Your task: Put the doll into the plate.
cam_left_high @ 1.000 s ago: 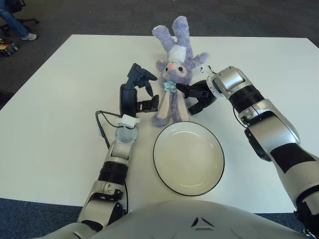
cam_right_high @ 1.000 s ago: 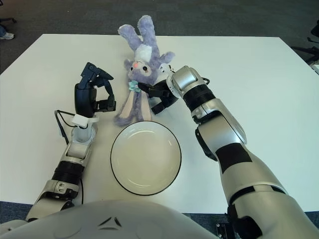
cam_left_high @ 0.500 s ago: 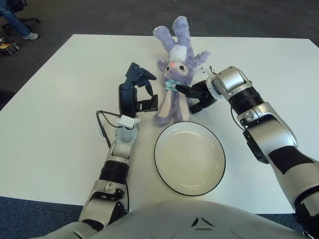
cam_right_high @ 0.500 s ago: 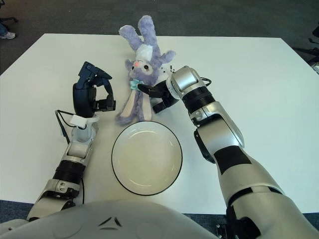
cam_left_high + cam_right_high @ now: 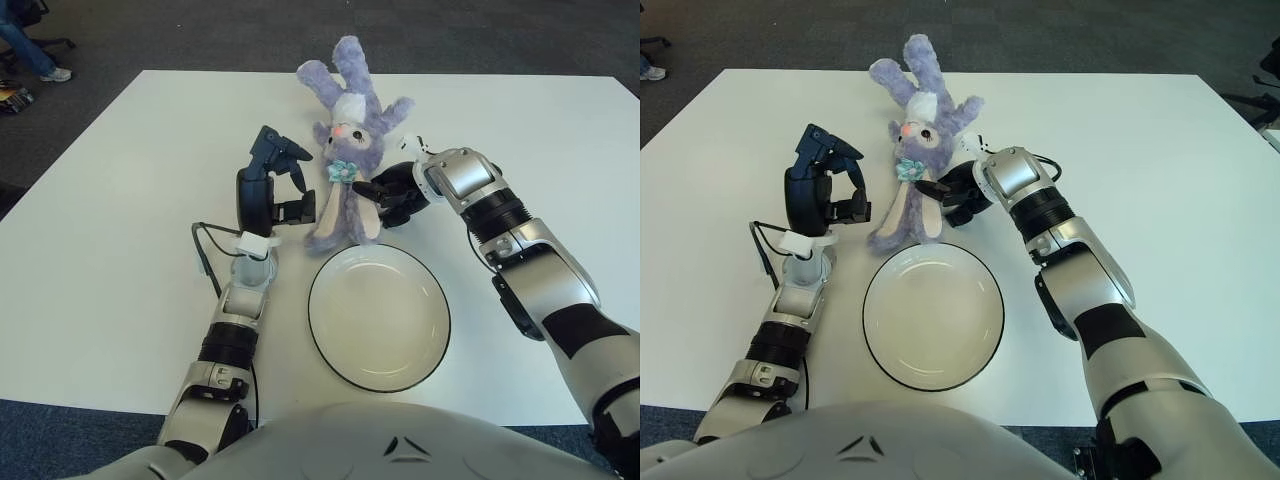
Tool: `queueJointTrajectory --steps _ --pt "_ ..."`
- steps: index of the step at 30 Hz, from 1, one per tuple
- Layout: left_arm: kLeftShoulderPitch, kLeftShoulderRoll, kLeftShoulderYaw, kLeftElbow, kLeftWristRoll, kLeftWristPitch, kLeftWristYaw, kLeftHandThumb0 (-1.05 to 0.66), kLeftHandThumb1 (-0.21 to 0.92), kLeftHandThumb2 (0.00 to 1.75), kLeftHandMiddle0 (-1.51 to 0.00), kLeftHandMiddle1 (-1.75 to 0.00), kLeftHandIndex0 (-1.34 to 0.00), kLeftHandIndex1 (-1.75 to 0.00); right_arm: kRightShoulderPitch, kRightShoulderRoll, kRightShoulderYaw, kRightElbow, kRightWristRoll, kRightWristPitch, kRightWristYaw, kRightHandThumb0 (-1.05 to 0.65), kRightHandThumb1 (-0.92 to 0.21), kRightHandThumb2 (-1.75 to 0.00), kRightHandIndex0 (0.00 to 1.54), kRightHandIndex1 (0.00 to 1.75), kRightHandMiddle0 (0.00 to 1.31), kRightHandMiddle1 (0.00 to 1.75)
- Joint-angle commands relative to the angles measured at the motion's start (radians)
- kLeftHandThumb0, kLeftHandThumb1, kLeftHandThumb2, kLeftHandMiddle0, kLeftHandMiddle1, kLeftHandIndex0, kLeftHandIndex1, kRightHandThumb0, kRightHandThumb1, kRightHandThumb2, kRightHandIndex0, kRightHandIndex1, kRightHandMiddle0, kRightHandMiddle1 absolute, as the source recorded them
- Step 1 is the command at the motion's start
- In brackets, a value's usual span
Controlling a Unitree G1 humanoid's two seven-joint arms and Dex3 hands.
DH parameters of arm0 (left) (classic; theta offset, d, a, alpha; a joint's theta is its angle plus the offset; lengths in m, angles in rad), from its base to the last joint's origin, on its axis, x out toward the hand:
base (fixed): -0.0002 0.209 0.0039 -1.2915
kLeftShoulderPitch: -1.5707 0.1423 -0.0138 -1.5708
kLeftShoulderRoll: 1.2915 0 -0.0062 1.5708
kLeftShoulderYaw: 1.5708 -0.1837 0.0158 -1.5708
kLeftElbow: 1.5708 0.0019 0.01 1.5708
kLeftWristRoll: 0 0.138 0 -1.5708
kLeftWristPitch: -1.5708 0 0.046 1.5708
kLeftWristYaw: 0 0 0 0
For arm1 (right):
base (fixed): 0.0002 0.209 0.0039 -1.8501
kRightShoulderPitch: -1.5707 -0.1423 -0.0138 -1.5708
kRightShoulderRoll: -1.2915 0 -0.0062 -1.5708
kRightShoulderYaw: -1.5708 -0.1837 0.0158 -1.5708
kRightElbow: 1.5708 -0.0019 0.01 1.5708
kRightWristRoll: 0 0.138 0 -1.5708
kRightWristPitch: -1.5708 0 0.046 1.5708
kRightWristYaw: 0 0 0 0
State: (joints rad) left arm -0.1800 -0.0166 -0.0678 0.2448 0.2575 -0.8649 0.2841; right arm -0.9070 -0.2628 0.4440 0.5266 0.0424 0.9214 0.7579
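Doll (image 5: 346, 165): purple plush rabbit, flat on the white table (image 5: 120, 200), legs toward 12 o'clock, ears toward 6, ear tips just short of the plate rim. Tilted a little more to 11 o'clock than half a second ago, head nudged leftward. Right hand (image 5: 392, 190) now pressed in at the doll's 3 o'clock flank, dark fingers narrowed and touching the plush where they stood slightly apart before; full grip not certain, fingertips partly hidden behind the body. Probably the start of a grasp, so lifting comes next. Left hand (image 5: 268, 186) parked upright at the doll's 9 o'clock, fingers loosely curled, holding nothing, unchanged. Plate (image 5: 322, 335) empty at the doll's 6 o'clock, a short carry away.
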Motion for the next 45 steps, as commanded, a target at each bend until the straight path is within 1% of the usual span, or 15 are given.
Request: queueJointTrajectory --steps 1,6,16,22,27,31,34,36,37,39,45 --pt "0.093 -0.013 -0.003 0.068 0.006 -0.002 0.005 -0.44 0.43 1.18 -1.18 -1.75 -0.52 -1.75 0.055 -0.007 0.025 0.019 -0.037 -0.076 -0.005 -0.46 -0.40 -0.94 1.23 1.75 0.77 1.37" --pt "0.093 -0.014 -0.001 0.069 0.012 -0.004 0.010 -0.44 0.43 1.18 -1.18 -1.75 -0.52 -1.75 0.058 -0.013 0.021 0.047 -0.053 -0.133 0.018 -0.47 -0.38 -0.98 1.22 1.75 0.79 1.37" --pt "0.095 -0.017 -0.001 0.065 0.010 0.000 0.005 -0.44 0.43 1.17 -1.18 -1.75 -0.52 -1.75 0.053 -0.029 0.014 0.065 -0.066 -0.157 0.058 -0.47 -0.36 -1.00 1.24 1.75 0.81 1.36" --pt "0.096 -0.017 0.000 0.062 0.013 0.002 0.005 -0.44 0.43 1.18 -1.18 -1.75 -0.52 -1.75 0.078 -0.047 -0.005 0.030 -0.080 -0.175 0.024 -0.47 -0.36 -0.99 1.25 1.75 0.81 1.36" --pt "0.096 -0.016 0.001 0.060 0.012 0.001 0.003 -0.44 0.43 1.18 -1.18 -1.75 -0.52 -1.75 0.101 -0.064 -0.022 -0.003 -0.088 -0.160 0.013 -0.47 -0.36 -0.99 1.24 1.75 0.81 1.36" --pt "0.097 -0.014 -0.001 0.061 0.011 0.000 -0.001 -0.44 0.43 1.18 -1.18 -1.75 -0.52 -1.75 0.124 -0.057 -0.069 -0.048 -0.078 -0.099 -0.036 -0.47 -0.36 -0.99 1.23 1.75 0.81 1.36" --pt "0.096 -0.013 -0.001 0.061 0.010 0.002 -0.003 -0.44 0.43 1.17 -1.18 -1.75 -0.52 -1.75 0.140 -0.061 -0.092 -0.096 -0.075 -0.059 -0.060 -0.47 -0.36 -0.99 1.23 1.75 0.81 1.36" --pt "0.095 -0.011 -0.001 0.062 0.010 0.002 -0.004 -0.44 0.43 1.17 -1.17 -1.75 -0.52 -1.75 0.149 -0.074 -0.100 -0.130 -0.073 -0.034 -0.064 -0.47 -0.36 -0.99 1.23 1.75 0.81 1.36" --pt "0.094 -0.011 0.000 0.062 0.012 0.001 -0.003 -0.44 0.43 1.17 -1.17 -1.75 -0.52 -1.75 0.154 -0.090 -0.107 -0.145 -0.073 -0.025 -0.061 -0.47 -0.36 -1.00 1.22 1.75 0.81 1.36" --pt "0.094 -0.010 0.000 0.063 0.016 0.001 -0.002 -0.44 0.43 1.17 -1.17 -1.75 -0.52 -1.75 0.161 -0.122 -0.119 -0.157 -0.071 -0.023 -0.052 -0.47 -0.36 -1.00 1.22 1.75 0.81 1.36" --pt "0.095 -0.008 0.000 0.062 0.017 0.004 -0.004 -0.44 0.43 1.17 -1.17 -1.75 -0.52 -1.75 0.169 -0.162 -0.129 -0.172 -0.063 -0.019 -0.033 -0.47 -0.36 -1.00 1.23 1.75 0.81 1.36"
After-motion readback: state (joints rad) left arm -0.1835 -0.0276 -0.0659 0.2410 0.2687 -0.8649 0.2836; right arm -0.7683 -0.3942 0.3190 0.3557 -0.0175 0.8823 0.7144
